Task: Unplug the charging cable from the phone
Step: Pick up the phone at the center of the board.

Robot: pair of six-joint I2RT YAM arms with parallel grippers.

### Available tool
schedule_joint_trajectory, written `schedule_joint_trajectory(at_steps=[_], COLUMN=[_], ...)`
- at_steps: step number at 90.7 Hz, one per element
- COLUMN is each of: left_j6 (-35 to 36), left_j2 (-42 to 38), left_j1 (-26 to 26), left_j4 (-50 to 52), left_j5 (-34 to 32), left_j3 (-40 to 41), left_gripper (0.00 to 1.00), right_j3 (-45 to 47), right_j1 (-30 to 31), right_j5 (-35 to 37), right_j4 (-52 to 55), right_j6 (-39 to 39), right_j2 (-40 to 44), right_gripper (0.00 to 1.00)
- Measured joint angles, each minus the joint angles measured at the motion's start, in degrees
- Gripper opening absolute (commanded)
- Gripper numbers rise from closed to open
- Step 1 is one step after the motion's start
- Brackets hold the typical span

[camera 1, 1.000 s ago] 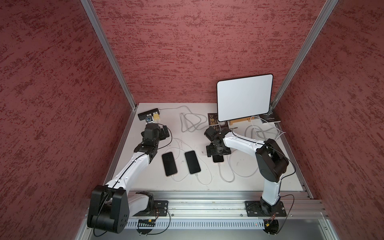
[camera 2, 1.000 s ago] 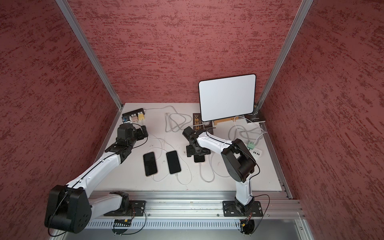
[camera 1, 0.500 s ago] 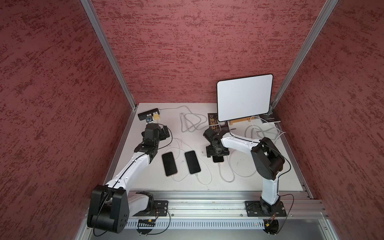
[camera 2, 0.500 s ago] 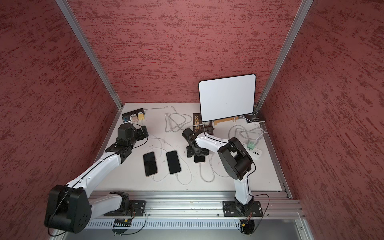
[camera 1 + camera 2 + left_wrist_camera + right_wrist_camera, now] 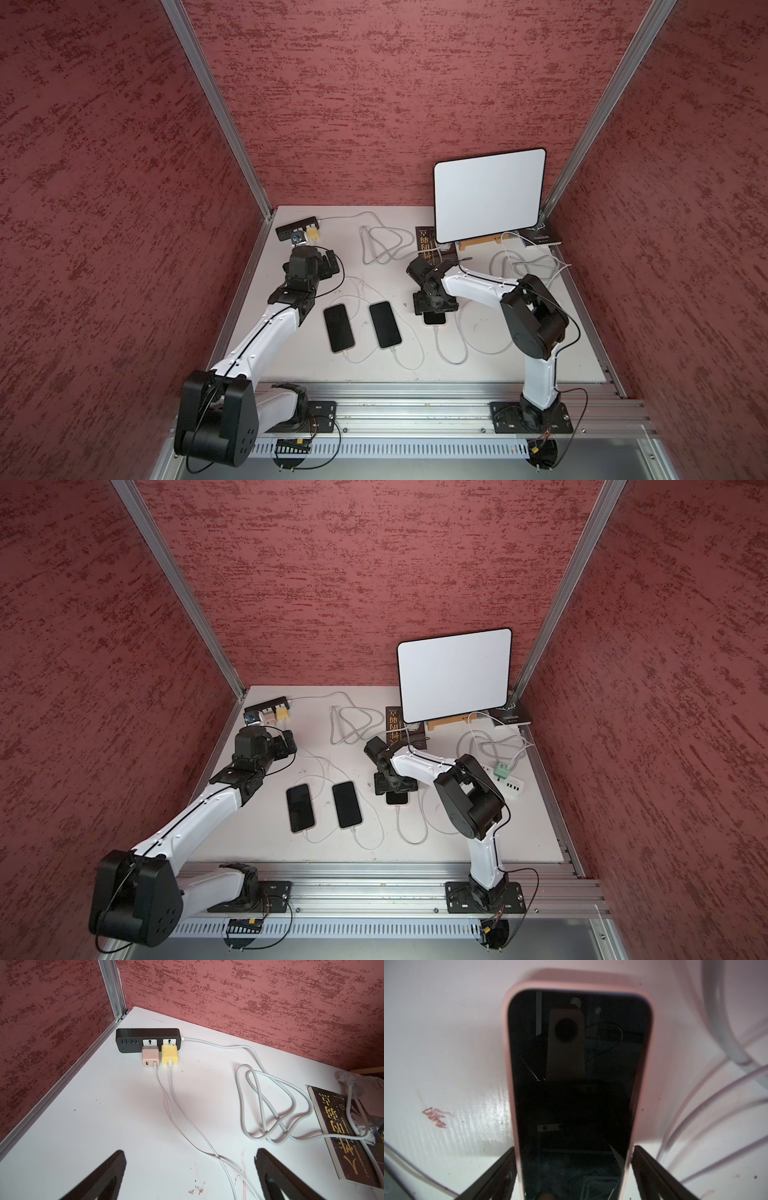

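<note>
White tabletop (image 5: 307,370) in a top view: the right gripper (image 5: 434,309) sits over the pink-cased phone (image 5: 434,320), whose long axis runs back-to-front, the charging cable (image 5: 437,345) leaving its near end, with the left arm well apart. Left wrist view: the left gripper (image 5: 190,1152) gapes empty, facing the power strip (image 5: 145,1040) (no phone in sight). Right wrist view: the fingers (image 5: 506,1167) clamp the case's long edges, and the plug end is cut off.
</note>
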State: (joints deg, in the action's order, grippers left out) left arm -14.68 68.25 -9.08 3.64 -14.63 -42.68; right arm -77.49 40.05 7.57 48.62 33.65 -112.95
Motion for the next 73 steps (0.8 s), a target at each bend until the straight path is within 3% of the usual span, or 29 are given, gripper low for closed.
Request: schedule_joint_trajectory(at_steps=[49,73], left_j6=[-2.51,-4.44], left_j2=[-0.81,-2.40], left_j1=[0.00,0.00], left_j4=[0.50,0.70], left_j5=[0.04,1.86], left_j3=[-0.15,-1.36], left_gripper=[1.00,1.00], right_j3=[0.98,2.21], right_j1=[0.00,-0.13], right_j5=[2.69,3.39], right_j4=[-1.33,-2.80], right_j6=[-0.70,-3.72], right_j2=[0.92,8.13], right_gripper=[0.66,0.62])
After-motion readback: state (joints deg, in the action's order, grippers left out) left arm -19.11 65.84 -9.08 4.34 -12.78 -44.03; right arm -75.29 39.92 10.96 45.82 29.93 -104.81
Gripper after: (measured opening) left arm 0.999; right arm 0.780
